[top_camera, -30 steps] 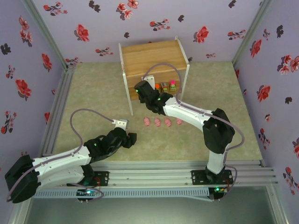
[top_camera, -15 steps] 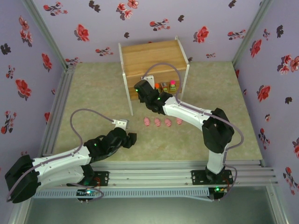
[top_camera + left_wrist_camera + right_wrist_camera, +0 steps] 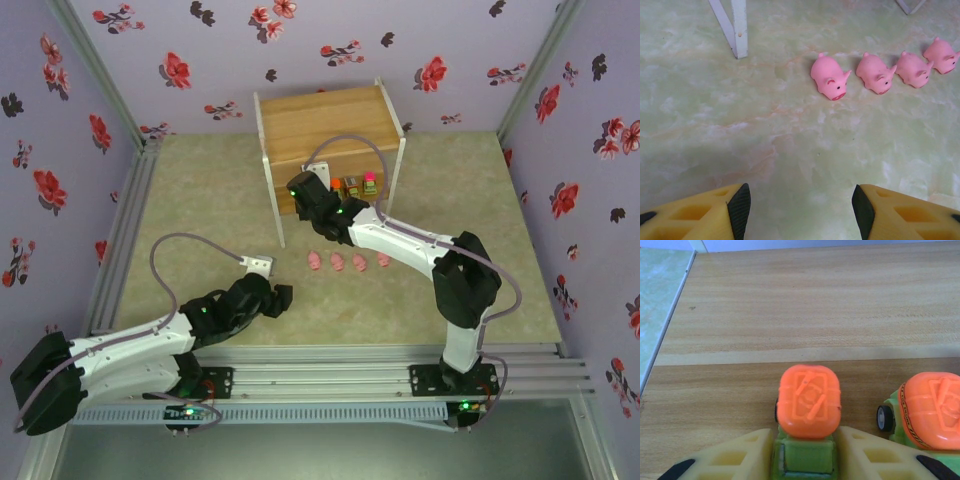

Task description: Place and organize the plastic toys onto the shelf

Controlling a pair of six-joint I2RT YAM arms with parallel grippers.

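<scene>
Nearest the bases, the left gripper [image 3: 801, 202] is hovering low over the table [image 3: 715, 130], its jaws standing partly apart with nothing between them. Just ahead of it, the four pink pigs [image 3: 878, 73] are sitting in a neat row on the table, near the shelf leg [image 3: 740, 27] and not yet on a board.

Further out, the right gripper [image 3: 804, 440] is reaching in over the lower board [image 3: 790, 315] of the shelf [image 3: 320, 120]. Its fingers [image 3: 757, 452] are flanking the green base of an orange-topped toy truck that is resting on the wood. I cannot tell whether they are pinching it or just sitting beside it. A second orange-topped truck [image 3: 932, 410] is standing just beside it, and a magenta-topped truck [image 3: 370, 181] is lining up further along.

So the trucks are looking shelved and the pigs are waiting: roughly halfway.
</scene>
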